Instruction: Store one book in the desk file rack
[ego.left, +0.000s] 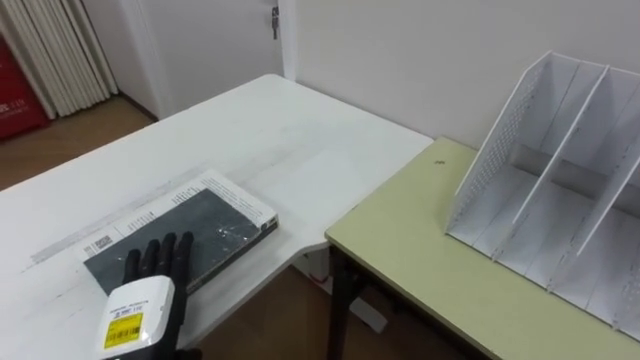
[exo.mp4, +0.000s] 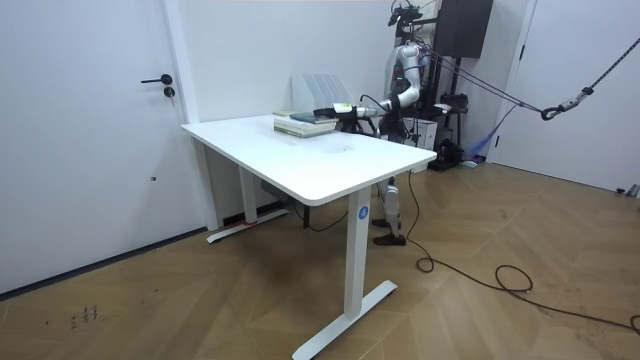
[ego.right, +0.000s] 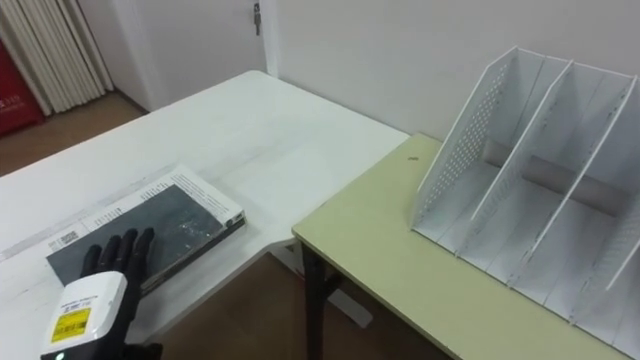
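A dark-covered book (ego.left: 205, 232) lies flat on a pale printed book on the white table (ego.left: 250, 130), near its front corner. My left hand (ego.left: 150, 275) comes in from the lower left and rests on the book's near end with straight fingers, open. The white file rack (ego.left: 560, 190) stands on the yellow-green desk (ego.left: 420, 250) to the right, its slots empty and facing me. In the room view I stand behind the far side of the table, my arm stretched out with the hand (exo.mp4: 335, 110) over the book (exo.mp4: 305, 122), and the rack (exo.mp4: 322, 88) just beyond.
The white table and the green desk meet edge to edge, with brown floor (ego.left: 290, 310) in front of where they meet. A white wall (ego.left: 420, 50) runs behind both, with a door (ego.left: 215, 40) and curtains (ego.left: 55, 50) at the far left.
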